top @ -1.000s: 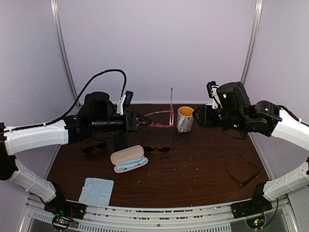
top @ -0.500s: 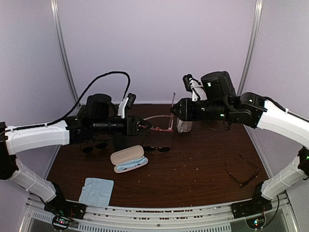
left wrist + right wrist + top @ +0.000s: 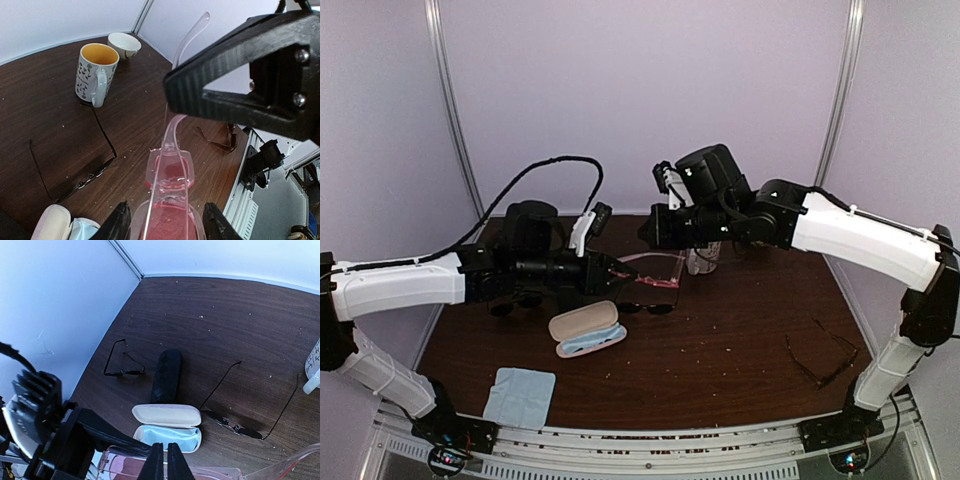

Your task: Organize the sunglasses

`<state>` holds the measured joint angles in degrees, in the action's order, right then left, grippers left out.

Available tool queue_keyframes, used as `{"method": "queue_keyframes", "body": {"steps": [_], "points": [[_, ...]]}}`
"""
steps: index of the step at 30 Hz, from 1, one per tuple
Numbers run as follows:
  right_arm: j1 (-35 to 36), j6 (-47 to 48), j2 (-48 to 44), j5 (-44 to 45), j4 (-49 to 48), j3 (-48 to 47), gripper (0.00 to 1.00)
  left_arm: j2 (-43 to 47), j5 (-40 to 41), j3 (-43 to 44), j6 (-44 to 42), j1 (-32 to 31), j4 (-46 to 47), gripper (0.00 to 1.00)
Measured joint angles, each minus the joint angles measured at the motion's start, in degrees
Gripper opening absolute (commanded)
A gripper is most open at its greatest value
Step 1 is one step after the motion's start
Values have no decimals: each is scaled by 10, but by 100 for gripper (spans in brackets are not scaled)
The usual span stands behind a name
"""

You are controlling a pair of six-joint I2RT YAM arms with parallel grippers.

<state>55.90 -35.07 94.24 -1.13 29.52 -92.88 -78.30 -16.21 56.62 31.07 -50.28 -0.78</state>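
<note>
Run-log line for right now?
left jaws: holding pink sunglasses by lens, off table | right jaws: shut on their temple arm | open case: on table, cloth inside

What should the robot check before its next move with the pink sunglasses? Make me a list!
1. Left jaws gripping the pink sunglasses: ok, one lens sits between them.
2. Right jaws closed: ok, shut tight right by the pink pair's side arm.
3. Right jaws really pinching that side arm: cannot tell.
4. Pink pair lifted off the table: ok.
5. White case open: ok, but a blue cloth lies inside it.
</note>
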Motion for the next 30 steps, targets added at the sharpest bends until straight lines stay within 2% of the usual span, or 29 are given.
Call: {"method": "queue_keyframes", "body": {"steps": [6, 19, 25, 30], "points": [[1, -8, 31, -5, 11, 0, 3, 0, 8, -3, -8, -1, -2, 19], [16, -43, 32, -33, 7, 51, 3, 1, 22, -19, -9, -1, -2, 19], [16, -39, 32, -31, 17, 38, 7, 12, 36, -19, -17, -1, -8, 18], [12, -24, 4, -19, 38, 10, 14, 26, 54, -20, -27, -1, -10, 18]]}}
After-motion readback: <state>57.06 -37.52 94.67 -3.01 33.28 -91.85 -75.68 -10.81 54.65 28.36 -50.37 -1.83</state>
